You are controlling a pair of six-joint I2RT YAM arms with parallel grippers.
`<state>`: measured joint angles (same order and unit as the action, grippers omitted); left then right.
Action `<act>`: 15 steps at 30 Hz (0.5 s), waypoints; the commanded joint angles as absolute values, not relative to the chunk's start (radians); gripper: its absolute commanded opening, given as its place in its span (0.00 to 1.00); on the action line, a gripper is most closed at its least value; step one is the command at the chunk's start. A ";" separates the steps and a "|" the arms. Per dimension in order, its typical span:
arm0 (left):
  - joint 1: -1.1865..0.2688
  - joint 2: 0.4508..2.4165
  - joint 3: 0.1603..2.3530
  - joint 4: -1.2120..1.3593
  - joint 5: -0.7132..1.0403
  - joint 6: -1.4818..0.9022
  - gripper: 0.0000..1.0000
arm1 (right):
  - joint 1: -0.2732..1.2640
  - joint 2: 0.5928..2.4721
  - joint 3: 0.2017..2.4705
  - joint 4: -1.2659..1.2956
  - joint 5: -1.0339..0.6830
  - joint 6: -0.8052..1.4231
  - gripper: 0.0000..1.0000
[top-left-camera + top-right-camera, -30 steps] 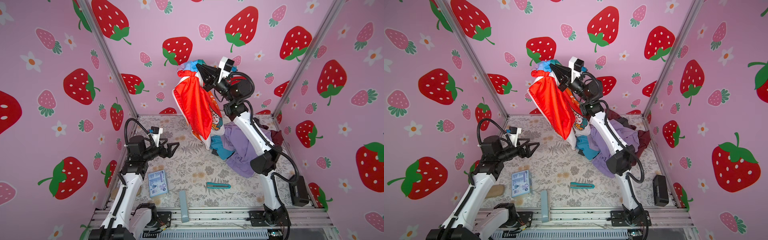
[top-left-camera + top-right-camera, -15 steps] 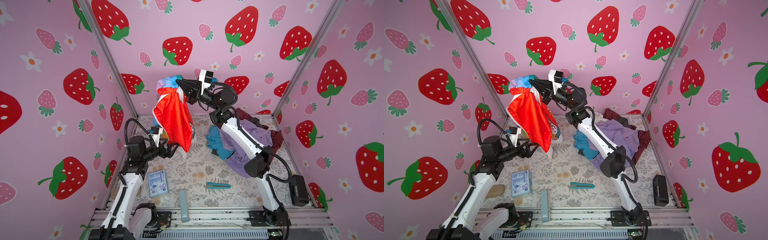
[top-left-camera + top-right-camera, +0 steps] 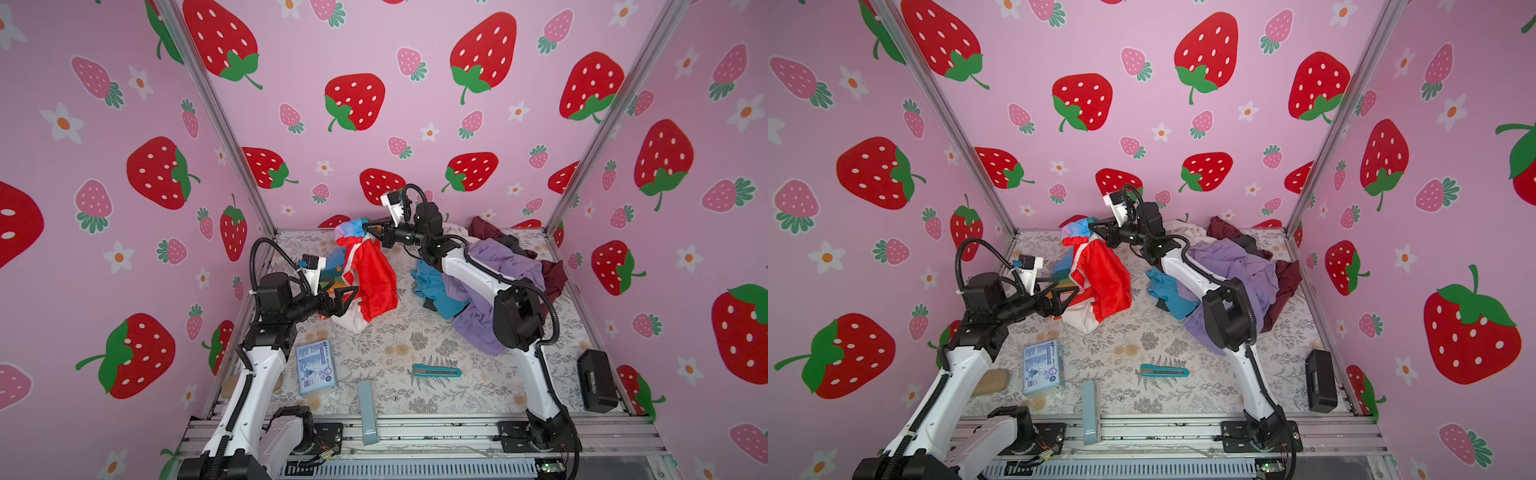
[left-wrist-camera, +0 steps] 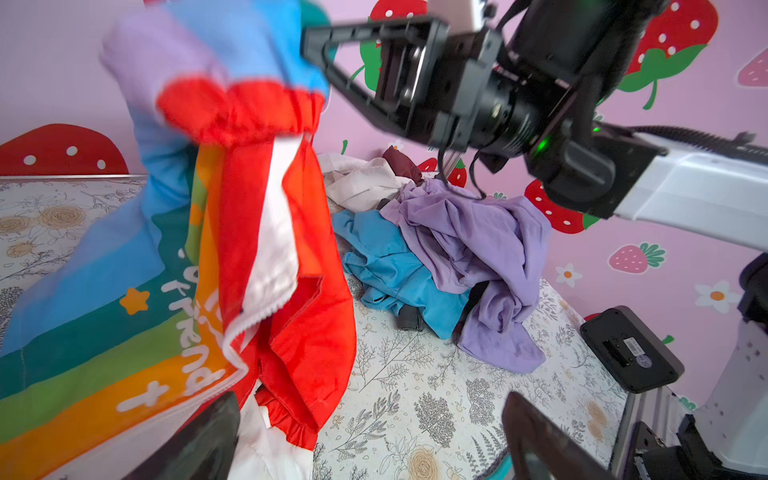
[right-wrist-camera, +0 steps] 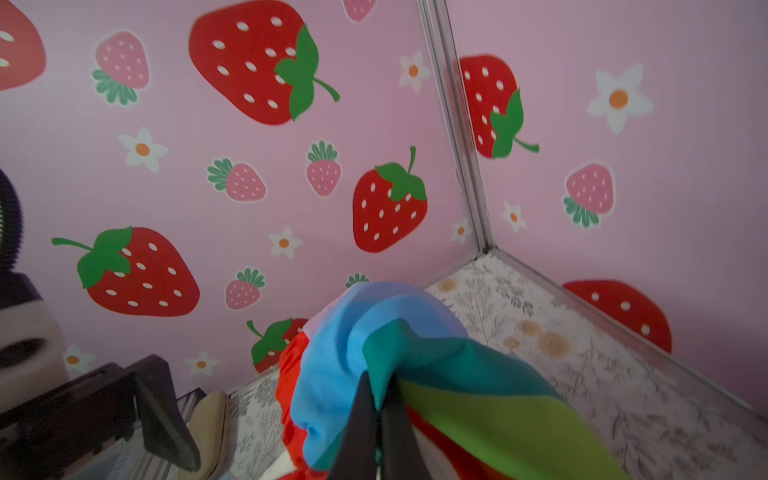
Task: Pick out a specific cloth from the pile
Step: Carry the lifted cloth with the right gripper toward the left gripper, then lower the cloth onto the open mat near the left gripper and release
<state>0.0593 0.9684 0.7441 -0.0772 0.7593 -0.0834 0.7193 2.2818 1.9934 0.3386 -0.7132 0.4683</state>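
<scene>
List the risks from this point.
1. The right gripper pinches only a small fold at the cloth's top edge, so the fabric may slip out and drop.
2. The cloth's lower part hangs right at the open left gripper and may snag or tangle there if either arm moves.

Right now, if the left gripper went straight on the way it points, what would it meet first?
Most likely the cloth: its lower folds hang just ahead of the open left gripper, held up by the right gripper. Depth is unclear; the pile lies farther on.
</scene>
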 commanded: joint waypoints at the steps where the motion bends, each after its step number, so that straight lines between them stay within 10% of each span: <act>1: 0.063 0.960 0.736 -0.052 0.771 -0.082 0.99 | 0.730 2.300 1.957 0.302 -0.763 0.502 0.00; 15: 0.063 0.969 0.732 -0.032 0.783 -0.097 0.99 | 0.777 2.290 1.737 0.079 -0.744 0.430 0.00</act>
